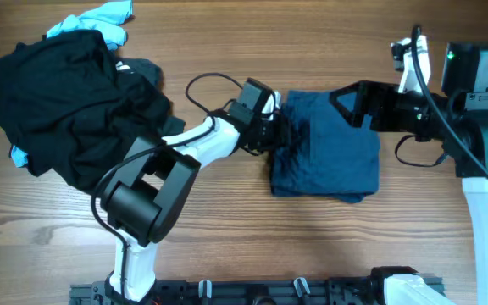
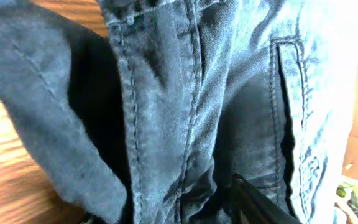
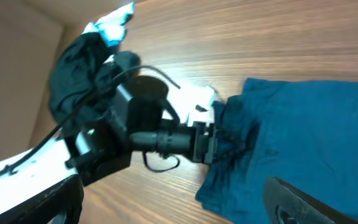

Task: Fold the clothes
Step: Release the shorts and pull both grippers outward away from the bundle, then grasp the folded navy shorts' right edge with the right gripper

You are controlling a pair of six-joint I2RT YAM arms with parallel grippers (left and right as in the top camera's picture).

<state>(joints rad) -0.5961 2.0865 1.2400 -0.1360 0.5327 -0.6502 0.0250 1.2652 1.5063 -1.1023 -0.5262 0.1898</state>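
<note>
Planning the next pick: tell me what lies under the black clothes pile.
Light blue cloth pokes out from under the black pile at its top edge and again at its lower left. Whether that is one garment, and anything else beneath, is covered.

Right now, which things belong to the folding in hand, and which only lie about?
In hand: blue denim; left gripper, part open at its edge.
Lying about: black pile; light blue cloth; neither gripper touches them.
</note>
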